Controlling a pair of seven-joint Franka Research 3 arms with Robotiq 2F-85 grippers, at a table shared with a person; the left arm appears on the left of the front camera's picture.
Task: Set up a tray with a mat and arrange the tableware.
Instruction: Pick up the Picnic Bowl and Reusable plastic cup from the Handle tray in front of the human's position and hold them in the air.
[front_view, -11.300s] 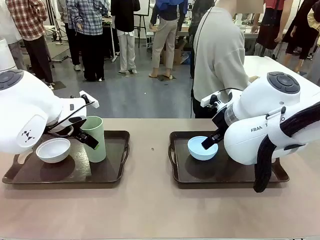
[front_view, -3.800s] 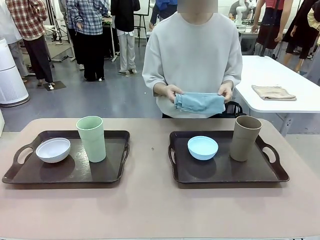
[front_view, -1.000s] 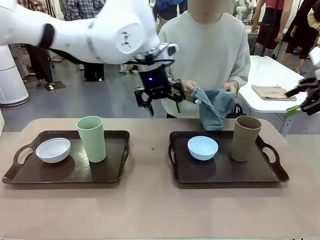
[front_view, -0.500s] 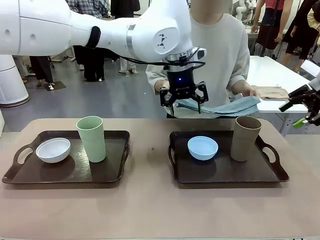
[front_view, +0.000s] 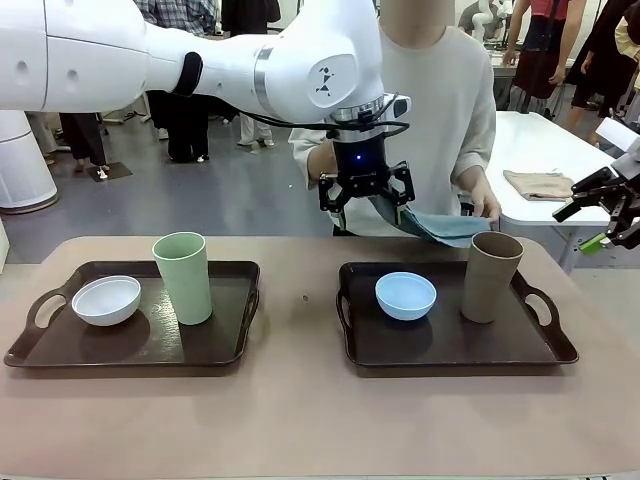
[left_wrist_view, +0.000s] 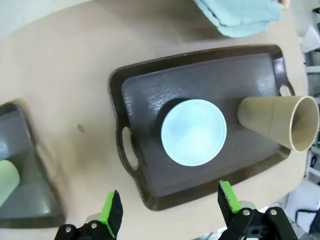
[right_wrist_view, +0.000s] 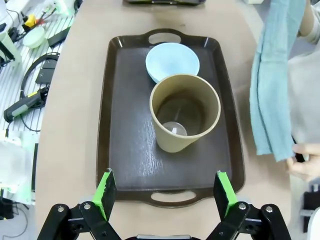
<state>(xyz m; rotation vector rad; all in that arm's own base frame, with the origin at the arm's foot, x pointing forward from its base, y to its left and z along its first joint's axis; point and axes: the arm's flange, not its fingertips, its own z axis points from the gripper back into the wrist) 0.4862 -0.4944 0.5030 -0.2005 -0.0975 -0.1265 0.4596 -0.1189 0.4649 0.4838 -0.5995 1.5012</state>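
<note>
A person at the far side holds out a folded blue mat (front_view: 440, 225) (left_wrist_view: 240, 17) (right_wrist_view: 275, 85). My left gripper (front_view: 365, 200) hangs open just left of the mat, high above the right tray (front_view: 450, 350) (left_wrist_view: 240, 75) (right_wrist_view: 130, 150); its own view has its fingers apart (left_wrist_view: 170, 205) with nothing between them. That tray carries a light blue bowl (front_view: 405, 296) (left_wrist_view: 193, 132) (right_wrist_view: 172, 60) and a tan tumbler (front_view: 490, 277) (left_wrist_view: 280, 122) (right_wrist_view: 185, 112). The left tray (front_view: 130, 345) carries a white bowl (front_view: 106, 300) and a pale green tumbler (front_view: 183, 278). My right gripper (front_view: 585, 228) (right_wrist_view: 165, 195) is open and empty in the air beyond the table's right end.
A white side table with a folded tan cloth (front_view: 540, 183) stands at the back right. The person's hand (right_wrist_view: 305, 162) is close to the mat's edge. Bare tabletop lies between the trays and along the near edge. Tools clutter a bench (right_wrist_view: 35, 35) beside the table.
My left arm swung right earlier and now hovers by the mat. The person lowered the mat toward the tan tumbler. The right gripper rose and moved a good way.
</note>
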